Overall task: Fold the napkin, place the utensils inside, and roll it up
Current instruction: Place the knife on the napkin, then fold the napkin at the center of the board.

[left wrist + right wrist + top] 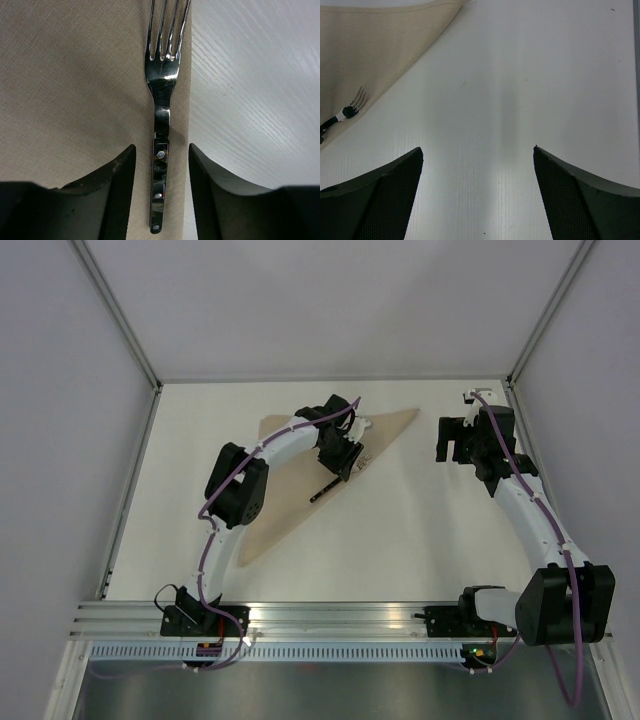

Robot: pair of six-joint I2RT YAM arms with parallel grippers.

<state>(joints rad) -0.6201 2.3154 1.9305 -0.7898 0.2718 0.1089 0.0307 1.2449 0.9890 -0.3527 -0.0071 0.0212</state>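
Note:
The tan napkin (285, 502) lies folded into a triangle on the white table. A fork (325, 488) with a black riveted handle lies on it along the long right edge, tines pointing away. My left gripper (345, 455) hovers over the fork. In the left wrist view the fork (161, 110) lies on the napkin (75, 90) between my open left gripper (161, 165), with a gap on each side of the handle. My right gripper (452, 440) is open and empty over bare table at the right. The right wrist view shows the right gripper (477, 155), the napkin corner (375, 45) and the fork (347, 111).
The white table (400, 530) is enclosed by grey walls with metal posts at the back corners. An aluminium rail (330, 620) with the arm bases runs along the near edge. No other utensil shows.

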